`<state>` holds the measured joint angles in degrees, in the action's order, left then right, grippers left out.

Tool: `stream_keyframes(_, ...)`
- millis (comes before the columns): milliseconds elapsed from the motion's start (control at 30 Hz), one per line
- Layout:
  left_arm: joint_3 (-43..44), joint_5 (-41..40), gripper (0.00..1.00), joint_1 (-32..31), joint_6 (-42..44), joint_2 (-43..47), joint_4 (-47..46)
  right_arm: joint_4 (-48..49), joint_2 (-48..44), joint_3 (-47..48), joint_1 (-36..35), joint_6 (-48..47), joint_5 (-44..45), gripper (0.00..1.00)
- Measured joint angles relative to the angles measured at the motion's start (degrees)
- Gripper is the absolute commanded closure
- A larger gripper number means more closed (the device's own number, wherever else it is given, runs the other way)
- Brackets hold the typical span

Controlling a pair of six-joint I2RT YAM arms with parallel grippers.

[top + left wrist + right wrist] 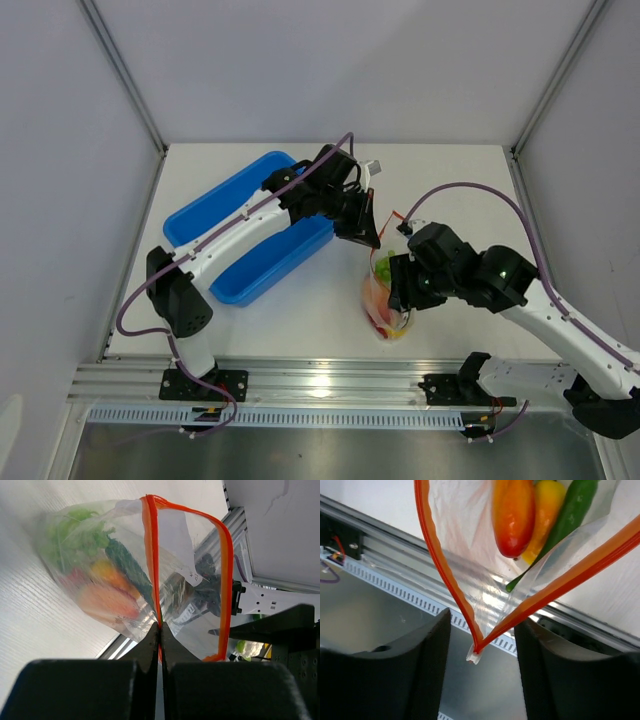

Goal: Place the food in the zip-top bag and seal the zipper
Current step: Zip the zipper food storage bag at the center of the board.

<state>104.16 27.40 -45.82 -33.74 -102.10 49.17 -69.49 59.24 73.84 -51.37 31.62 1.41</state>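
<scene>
The clear zip-top bag (385, 300) hangs between my two grippers above the table, with the food inside. The left wrist view shows the bag (185, 545) holding a green leafy piece (75, 535), a green pepper (127, 565), a yellow-orange piece (107, 572) and a red-orange oval fruit (105, 602). My left gripper (160, 626) is shut on the red-orange zipper (151, 555); it also shows in the top view (365, 238). My right gripper (482, 630) is open, its fingers either side of the zipper's end (476, 652), where the two strips part in a V.
A blue plastic tray (200, 212) lies at the left under my left arm. An aluminium rail (330, 380) runs along the table's near edge, just below the bag. White walls close the back and sides.
</scene>
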Motion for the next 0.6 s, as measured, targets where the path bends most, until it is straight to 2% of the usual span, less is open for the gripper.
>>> stream_keyframes(167, 0.0, 0.04, 0.99, 0.0, -0.37, 0.0, 0.02, -0.72, -0.07, -0.13, -1.97, 2.91, 5.25, 0.77)
stream_keyframes(233, -0.13, 0.07, 0.99, 0.0, -0.37, 0.0, -0.28, -0.98, -0.17, -0.11, -2.05, 3.5, 7.15, 0.98)
stream_keyframes(300, -0.5, 0.2, 0.99, 0.0, -0.37, 0.02, -0.68, -1.27, -0.2, 0.02, -2.03, 3.78, 8.66, 1.0)
stream_keyframes(367, -1.01, 0.24, 0.94, 0.0, -0.31, 0.02, -0.83, -2.1, -0.15, 0.94, -2.05, 3.69, 10.14, 1.0)
stream_keyframes(433, -1.27, 0.15, 0.68, 0.0, 0.22, 0.11, -0.83, -2.73, -0.2, 2.36, -2.05, 2.95, 10.97, 1.0)
stream_keyframes(467, -1.33, -0.04, 0.45, 0.02, 0.63, 0.22, -0.81, -2.84, -0.26, 3.04, -2.05, 2.51, 11.13, 1.0)
stream_keyframes(567, -2.38, -0.42, 0.25, 0.17, 2.89, 1.49, -1.33, -2.45, -1.51, 3.69, -2.05, 0.63, 10.32, 1.0)
stream_keyframes(600, -3.02, -0.37, 0.22, 0.17, 4.24, 2.29, -1.7, -2.38, -2.25, 3.69, -2.05, -0.2, 9.55, 1.0)
